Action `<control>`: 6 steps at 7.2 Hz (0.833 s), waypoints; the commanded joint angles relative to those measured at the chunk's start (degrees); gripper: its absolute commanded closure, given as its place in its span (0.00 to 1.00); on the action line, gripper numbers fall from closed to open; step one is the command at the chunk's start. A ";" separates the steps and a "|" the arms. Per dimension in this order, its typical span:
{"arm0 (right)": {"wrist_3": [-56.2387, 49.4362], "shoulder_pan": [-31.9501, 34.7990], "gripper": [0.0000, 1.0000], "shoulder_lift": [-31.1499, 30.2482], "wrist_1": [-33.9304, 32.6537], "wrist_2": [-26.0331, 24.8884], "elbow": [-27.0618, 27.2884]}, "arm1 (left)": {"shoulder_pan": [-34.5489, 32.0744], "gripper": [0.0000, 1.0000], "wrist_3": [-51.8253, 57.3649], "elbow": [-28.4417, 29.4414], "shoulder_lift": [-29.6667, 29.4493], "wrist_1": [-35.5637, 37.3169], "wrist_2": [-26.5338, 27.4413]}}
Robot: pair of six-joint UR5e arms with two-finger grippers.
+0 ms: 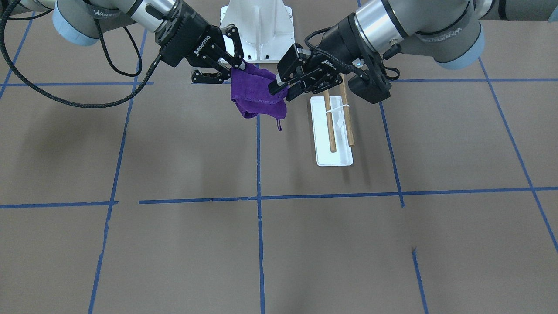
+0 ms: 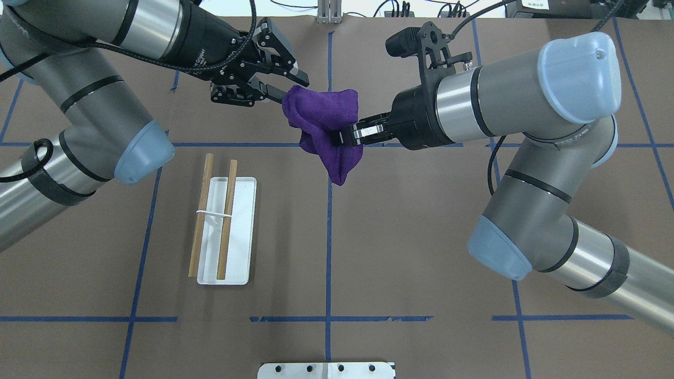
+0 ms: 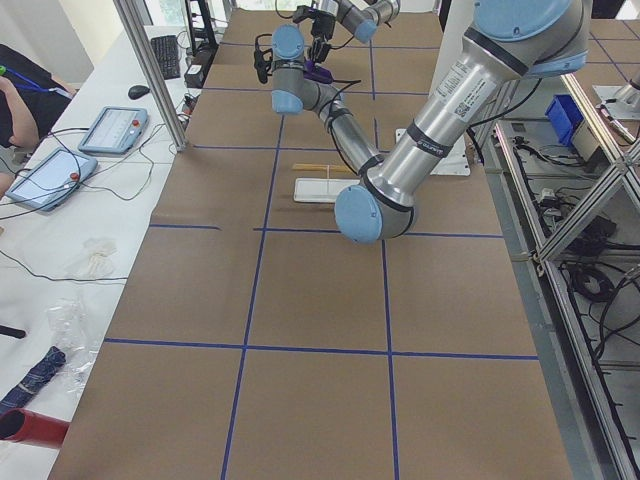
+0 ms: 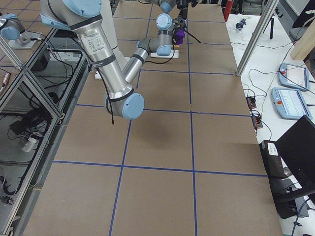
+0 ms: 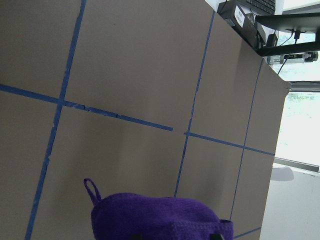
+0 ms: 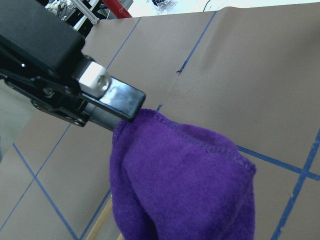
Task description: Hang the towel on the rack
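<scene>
Towel (image 2: 322, 113): purple, held aloft over the counter (image 2: 421, 237), midway between its left and right edges. Left gripper (image 2: 292, 90): jaws half open, closing on the towel's upper corner. Right gripper (image 2: 342, 138): jaws pinched on a fold at the opposite side, lower down. Cloth is bunched and creased between them, its lower end drooping, a small loop (image 1: 279, 126) dangling. Rack (image 2: 243, 237), wooden-railed on a white base, sits left of centre, apart from the towel.

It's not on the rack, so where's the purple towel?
In the overhead view, the purple towel hangs in the air mid-table, held by the right gripper as the left gripper closes on it, right of the rack.
</scene>
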 commanded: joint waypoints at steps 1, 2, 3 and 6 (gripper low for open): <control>0.07 -0.26 1.00 0.09 0.00 -0.50 -0.04 | 0.05 0.51 0.08 -0.06 0.00 0.00 -0.02; 0.07 -0.43 1.00 0.09 0.00 -0.77 -0.04 | 0.05 0.54 0.00 -0.06 0.00 0.00 -0.02; 0.07 -0.43 1.00 0.09 0.00 -0.77 -0.04 | 0.05 0.73 -0.18 -0.23 0.00 0.00 -0.02; 0.16 -0.44 1.00 0.18 0.00 -0.77 0.14 | -0.04 1.00 -0.10 -0.32 0.26 0.09 -0.02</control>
